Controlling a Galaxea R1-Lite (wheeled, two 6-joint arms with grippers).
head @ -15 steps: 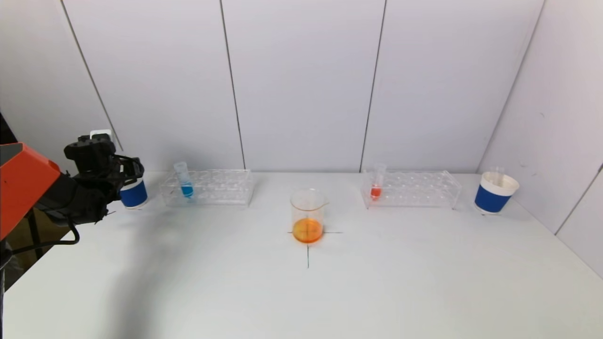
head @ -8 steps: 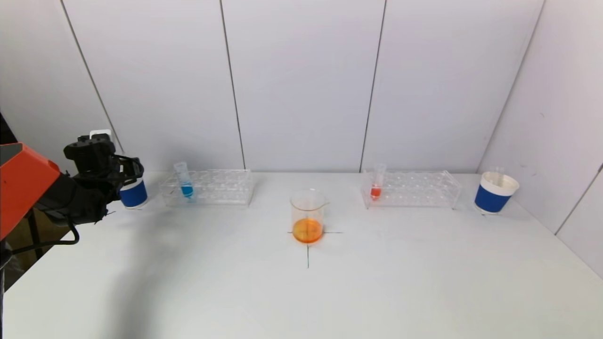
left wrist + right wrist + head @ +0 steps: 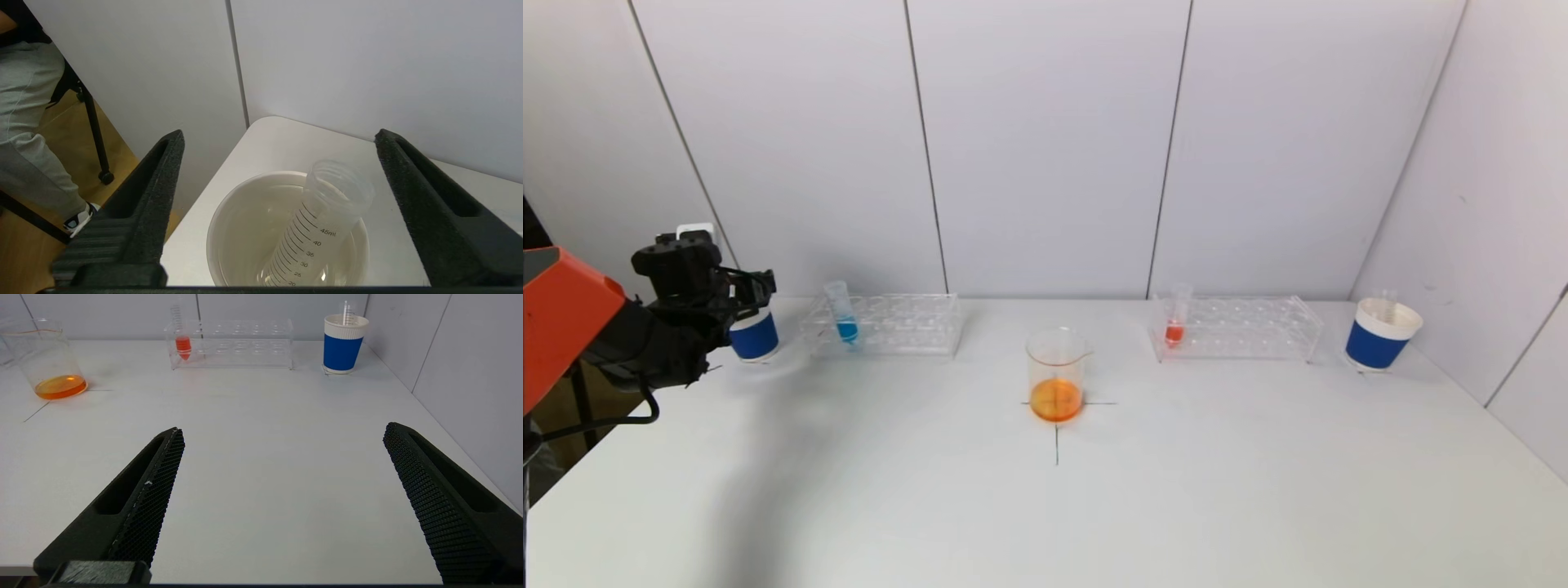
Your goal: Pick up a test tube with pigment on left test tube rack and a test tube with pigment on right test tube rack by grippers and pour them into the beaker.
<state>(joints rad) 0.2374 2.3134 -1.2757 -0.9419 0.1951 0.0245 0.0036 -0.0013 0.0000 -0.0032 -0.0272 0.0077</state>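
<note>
Test tubes: one pair poured, one pair left in the racks

Beaker [image 3: 1056, 374] at the table's centre mark held a shallow orange liquid, so by my reading one round of pouring was done. Left gripper [image 3: 278, 171] hung with jaws spread wide over the left paper cup [image 3: 241, 212], where an empty graduated tube [image 3: 318, 220] leaned, let go. Right gripper [image 3: 282, 465] hovered low over bare table, parked, jaws wide and empty. Still to pour: the blue-pigment tube [image 3: 841, 314] standing in the left rack [image 3: 907, 325] and the red-pigment tube [image 3: 1176, 317] in the right rack [image 3: 1250, 327]. Right paper cup [image 3: 1380, 335] also held an empty tube.
</note>
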